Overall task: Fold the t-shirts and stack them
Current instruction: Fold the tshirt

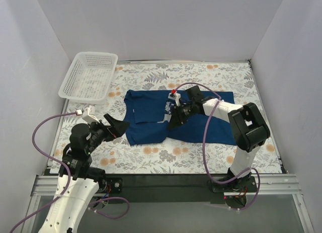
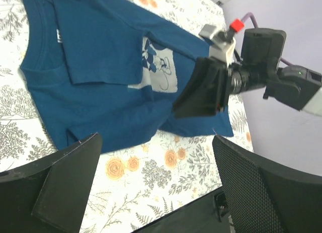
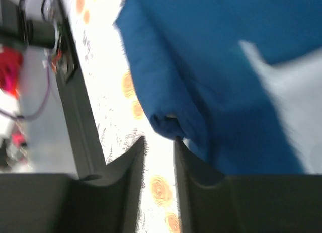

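Observation:
The dark blue t-shirt lies partly folded on the floral table, its pale mouse print facing up near the middle. My right gripper hovers low over the shirt's front hem beside the print. In the right wrist view the right gripper has its jaws a narrow gap apart, with bare table showing between them. A bunched fold of the t-shirt sits just at the fingertips. My left gripper hangs wide open above the table off the shirt's left front corner, and the left gripper holds nothing.
A white mesh basket stands tilted at the back left corner. The floral tablecloth runs to a black front edge. White walls close in the left, back and right sides.

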Robot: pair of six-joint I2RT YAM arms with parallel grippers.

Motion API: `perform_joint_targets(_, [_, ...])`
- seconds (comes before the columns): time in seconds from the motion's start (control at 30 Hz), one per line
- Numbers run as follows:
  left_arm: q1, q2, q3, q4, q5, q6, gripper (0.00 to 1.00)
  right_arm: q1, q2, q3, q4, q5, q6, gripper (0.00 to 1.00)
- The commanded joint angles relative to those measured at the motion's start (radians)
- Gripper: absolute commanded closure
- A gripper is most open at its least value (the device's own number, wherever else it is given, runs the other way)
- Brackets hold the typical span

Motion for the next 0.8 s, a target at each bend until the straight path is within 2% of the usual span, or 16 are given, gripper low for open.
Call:
perform_joint_targets(0.0, [0.002,0.072,0.005,0.013,0.043,-0.001,0.16,-0.091,0.023,0.052,0.079,-0.046,0.154,0.64])
perform_joint_targets(0.1, [0.002,0.189,-0.001,0.014,0.076,-0.028,0.2,-0.128,0.024,0.089,0.07,-0.048,0.116,0.61])
perform_joint_targets(0.17, [0.001,0.251,-0.014,0.014,0.131,-0.071,0.27,-0.13,0.004,0.114,0.038,-0.036,0.079,0.61])
perform_joint_targets(0.27, [-0.042,0.348,-0.041,0.028,0.162,-0.108,0.34,-0.132,-0.016,0.15,-0.05,-0.054,-0.105,0.61])
perform_joint_targets(0.3, [-0.073,0.359,-0.047,0.033,0.135,-0.117,0.35,-0.133,-0.026,0.164,-0.155,-0.081,-0.262,0.61])
perform_joint_targets(0.33, [-0.113,0.389,-0.05,0.037,0.104,-0.125,0.35,-0.136,-0.032,0.17,-0.211,-0.123,-0.344,0.61])
perform_joint_targets(0.43, [-0.377,0.464,-0.021,0.047,-0.078,-0.142,0.36,-0.145,-0.081,0.154,-0.309,-0.112,-0.488,0.6])
perform_joint_targets(0.53, [-0.53,0.628,0.046,0.045,-0.31,-0.134,0.36,-0.173,-0.141,0.097,-0.315,-0.108,-0.513,0.6])
perform_joint_targets(0.57, [-0.603,0.732,0.069,0.03,-0.354,-0.131,0.36,-0.193,-0.154,0.086,-0.32,-0.108,-0.515,0.6])
perform_joint_targets(0.6, [-0.63,0.782,0.116,0.019,-0.449,-0.131,0.36,-0.204,-0.178,0.069,-0.323,-0.109,-0.516,0.6])
perform_joint_targets(0.67, [-0.69,0.925,0.159,-0.007,-0.52,-0.133,0.36,-0.242,-0.21,0.055,-0.328,-0.114,-0.517,0.59])
perform_joint_targets(0.77, [-0.736,1.043,0.244,-0.042,-0.646,-0.136,0.35,-0.289,-0.239,0.025,-0.332,-0.134,-0.515,0.6])
